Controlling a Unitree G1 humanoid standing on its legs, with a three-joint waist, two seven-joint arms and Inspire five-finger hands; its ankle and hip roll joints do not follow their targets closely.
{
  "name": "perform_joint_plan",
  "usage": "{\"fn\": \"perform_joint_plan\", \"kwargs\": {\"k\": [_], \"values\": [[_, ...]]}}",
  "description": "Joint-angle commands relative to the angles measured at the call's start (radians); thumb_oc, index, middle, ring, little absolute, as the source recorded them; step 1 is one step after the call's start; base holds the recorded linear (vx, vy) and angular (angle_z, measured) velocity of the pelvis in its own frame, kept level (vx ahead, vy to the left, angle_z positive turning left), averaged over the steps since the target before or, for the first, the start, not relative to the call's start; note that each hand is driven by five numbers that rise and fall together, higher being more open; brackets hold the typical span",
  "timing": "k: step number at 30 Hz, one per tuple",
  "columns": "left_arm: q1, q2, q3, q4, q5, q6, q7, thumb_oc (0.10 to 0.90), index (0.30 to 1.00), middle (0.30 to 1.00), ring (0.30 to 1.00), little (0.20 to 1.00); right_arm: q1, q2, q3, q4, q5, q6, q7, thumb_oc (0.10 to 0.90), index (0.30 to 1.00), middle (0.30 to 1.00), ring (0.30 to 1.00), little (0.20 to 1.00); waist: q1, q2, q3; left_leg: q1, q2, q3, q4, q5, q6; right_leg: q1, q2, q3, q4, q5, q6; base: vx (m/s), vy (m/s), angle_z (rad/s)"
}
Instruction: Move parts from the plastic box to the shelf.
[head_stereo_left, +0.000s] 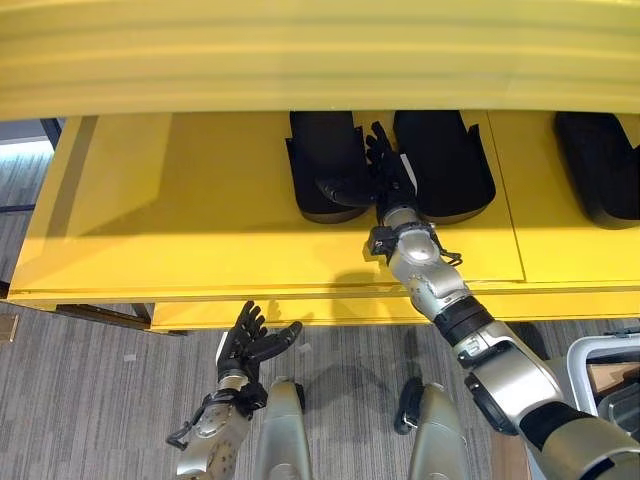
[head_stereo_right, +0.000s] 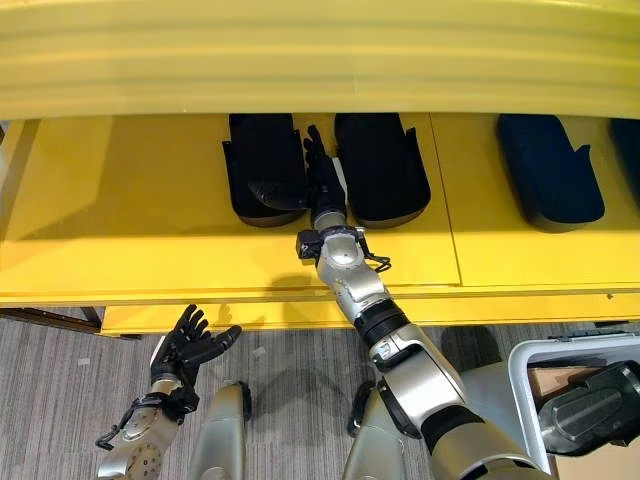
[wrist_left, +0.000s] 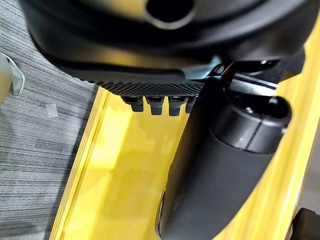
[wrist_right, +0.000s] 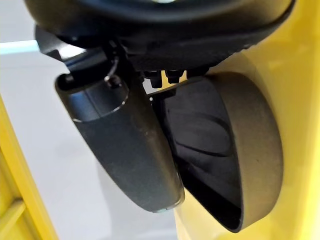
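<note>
Your right hand (head_stereo_left: 385, 180) is held above the yellow shelf (head_stereo_left: 200, 200), fingers stretched out straight and loose, clamped on nothing. It sits in the narrow gap between two black moulded parts, the left part (head_stereo_left: 322, 160) and the middle part (head_stereo_left: 445, 160). The thumb reaches across the near end of the left part, and the fingers run along its edge; whether they actually press on it you cannot tell from the head views. In the right wrist view the thumb stands just beside a dark curved part (wrist_right: 225, 150).

The risk here is the way out. If you draw the arm back with the thumb hooked over that near end, you may drag the left part toward the shelf's front lip, or turn it out of line with its neighbours. A sideways swing of the wrist could equally knock the middle part. Lift the hand clear first, then retreat along the gap.

A third part (head_stereo_left: 600, 165) lies well apart to the right on the shelf. The plastic box (head_stereo_right: 570, 400) stands low at your right with a dark part inside it, so more remains to carry. Mind the forearm against the shelf edge as you turn toward it.

Your left hand (head_stereo_left: 255, 345) hangs low before the shelf, fingers spread and holding nothing.
</note>
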Motion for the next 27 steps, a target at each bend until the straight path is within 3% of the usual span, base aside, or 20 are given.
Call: {"fn": "perform_joint_plan", "kwargs": {"k": [1, 19, 27], "values": [[-0.026, 0.068, -0.028, -0.123, -0.025, -0.101, 0.004, 0.9, 1.0, 1.0, 1.0, 1.0, -0.173, 0.018, -0.014, -0.046, -0.037, -0.082, 0.022, 0.9, 1.0, 1.0, 1.0, 1.0, 0.024, -0.025, -0.011, -0.023, -0.011, -0.035, -0.024, 0.083, 0.038, 0.117, -0.021, 0.069, -0.007, -0.019, 0.039, 0.0, 0.0, 0.0], [-0.015, 0.053, -0.002, -0.135, -0.021, -0.101, 0.029, 0.9, 1.0, 1.0, 1.0, 1.0, -0.111, 0.029, 0.039, -0.05, -0.107, -0.048, 0.048, 0.9, 1.0, 1.0, 1.0, 1.0, 0.022, -0.04, -0.002, -0.02, -0.008, -0.037, -0.044, 0.094, 0.034, 0.119, -0.016, 0.065, -0.015, -0.012, 0.035, 0.0, 0.0, 0.0], [-0.014, 0.043, 0.013, -0.138, -0.007, -0.103, 0.034, 0.9, 1.0, 1.0, 1.0, 1.0, -0.066, -0.039, 0.047, -0.089, -0.196, -0.032, 0.051, 0.9, 1.0, 1.0, 1.0, 1.0, 0.011, -0.042, 0.004, -0.019, -0.003, -0.034, -0.044, 0.094, 0.03, 0.114, -0.014, 0.071, -0.013, -0.012, 0.037, 0.0, 0.0, 0.0]]}}
